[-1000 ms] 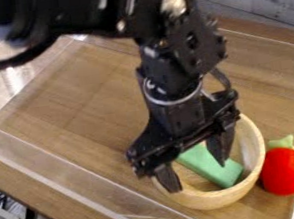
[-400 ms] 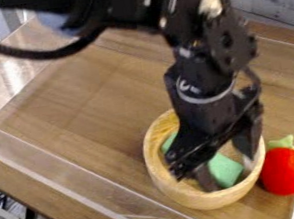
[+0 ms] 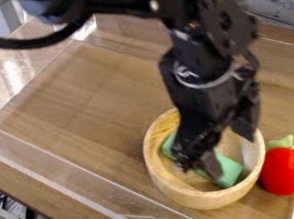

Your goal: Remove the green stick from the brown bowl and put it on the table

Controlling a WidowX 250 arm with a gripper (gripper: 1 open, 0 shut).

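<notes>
Camera view, my single feed. I see one brown bowl (image 3: 170, 184) standing on the table (image 3: 68, 101) near its front edge, toward the front-right corner. Inside the bowl lies one green stick (image 3: 229, 169), resting flat on the bowl floor; only parts of it show, a larger patch at the right of the bowl floor and a sliver by the left inner wall, the rest hidden behind my tool. My gripper (image 3: 209, 154) points steeply down into the bowl with its two dark fingers (image 3: 192, 152) spread as wide as they go, standing over the stick. I see nothing clamped between them; whether the fingertips touch the stick or the bowl floor I cannot tell, since the image is blurred there.

Just beside the bowl, on its right, stands one red strawberry toy (image 3: 283, 169) with a green top; whether it touches the rim I cannot tell. It sits close to the right wall of the table.

Clear acrylic walls (image 3: 66, 197) enclose the tabletop. The bowl sits close to the front wall. The open wood surface lies to the left of and behind the bowl, reaching to the far-left corner.
</notes>
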